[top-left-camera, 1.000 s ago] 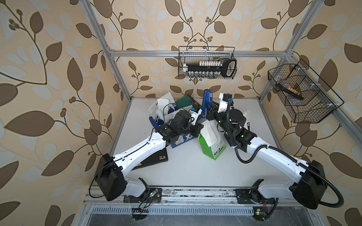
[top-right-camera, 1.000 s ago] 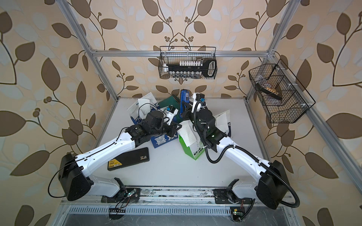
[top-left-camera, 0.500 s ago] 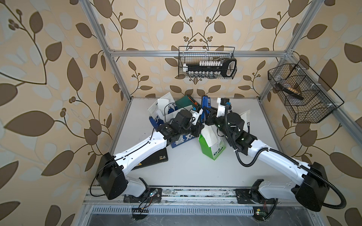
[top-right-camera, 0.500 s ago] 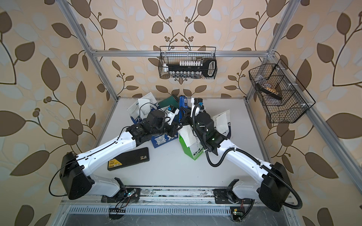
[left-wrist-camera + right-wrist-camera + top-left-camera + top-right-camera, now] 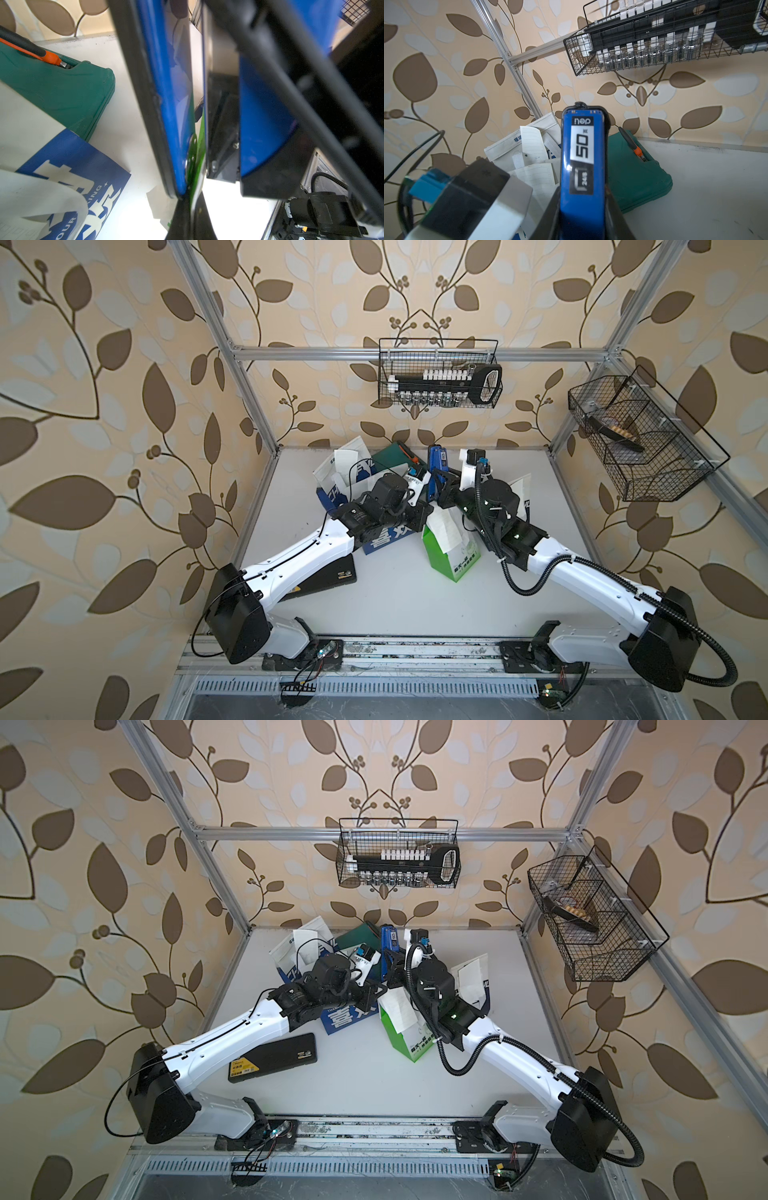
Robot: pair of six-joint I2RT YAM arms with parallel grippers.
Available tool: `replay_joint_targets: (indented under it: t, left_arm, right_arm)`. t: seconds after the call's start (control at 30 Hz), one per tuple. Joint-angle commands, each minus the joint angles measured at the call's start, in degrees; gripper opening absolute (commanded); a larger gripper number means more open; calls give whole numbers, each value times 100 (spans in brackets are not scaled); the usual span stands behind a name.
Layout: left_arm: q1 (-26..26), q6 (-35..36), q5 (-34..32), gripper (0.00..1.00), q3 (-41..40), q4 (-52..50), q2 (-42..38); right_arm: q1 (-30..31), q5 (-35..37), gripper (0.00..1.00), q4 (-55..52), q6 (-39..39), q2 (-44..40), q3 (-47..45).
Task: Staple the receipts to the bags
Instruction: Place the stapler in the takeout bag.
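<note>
Just right of centre in both top views, we have the green bag [image 5: 453,560] [image 5: 409,1042] standing on the table with its receipt [image 5: 444,531] [image 5: 397,1011] draped over the top edge. Our left gripper [image 5: 420,512] is clenched tight, and the left wrist view shows a thin green edge running down between its fingers, so we judge that it pinches the bag's rim and steadies it. Our right gripper [image 5: 582,218] clasps the blue stapler [image 5: 436,464] [image 5: 582,176] from both sides, nose pointing to the upper part of its wrist view. In the left wrist view the stapler [image 5: 176,93] sits right against that green edge.

We judge this is the stapling step for the green bag. Next we need the paper and rim seated fully in the stapler's mouth, then a firm squeeze. We cannot tell whether a staple is in yet. The navy bags [image 5: 386,539] lie just left of centre.
</note>
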Motion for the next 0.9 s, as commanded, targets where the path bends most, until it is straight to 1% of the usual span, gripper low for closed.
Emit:
replay_joint_targets:
  t: [0.0, 0.37, 0.53, 0.77, 0.8, 0.87]
  left_arm:
    - [-12, -37, -176, 0, 254, 88, 48]
    - [-12, -88, -207, 0, 253, 67, 70]
    - [-12, -259, -239, 0, 342, 69, 40]
    - [-17, -484, 107, 0, 669, -83, 82]
    - [-12, -501, 148, 0, 706, -124, 107]
    - [-12, -528, 156, 0, 781, -223, 147]
  right_arm:
    - [20, -82, 0, 168, -300, -227, 280]
    - [20, -195, 0, 103, -462, -262, 437]
    - [20, -134, 0, 82, -492, -336, 412]
    - [18, -132, 0, 141, -509, -445, 308]
    - [131, -108, 0, 144, -517, -463, 301]
    - [134, -71, 0, 161, -587, -494, 295]
